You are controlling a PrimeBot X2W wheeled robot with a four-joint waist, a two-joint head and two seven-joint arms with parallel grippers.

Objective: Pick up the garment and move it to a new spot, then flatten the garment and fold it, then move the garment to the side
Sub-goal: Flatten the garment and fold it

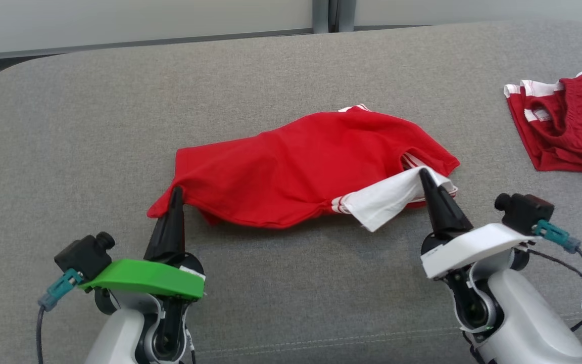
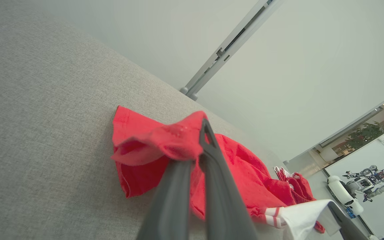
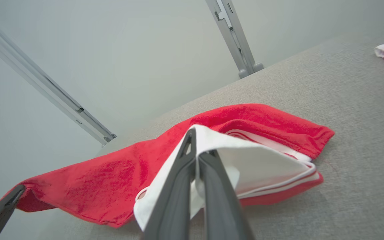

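The red jersey [image 1: 301, 167] lies in the middle of the grey upholstered worktop [image 1: 291, 76], limp and light. The left tool [image 1: 176, 194] is pinched tight on a red hem corner, and the right tool [image 1: 425, 177] is closed on the white sleeve [image 1: 387, 199]. Such soft cloth will likely sag between grips, so corners look the best holds.

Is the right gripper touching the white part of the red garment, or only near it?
Touching. In the right wrist view the right gripper has its jaws shut on the white part of the garment.
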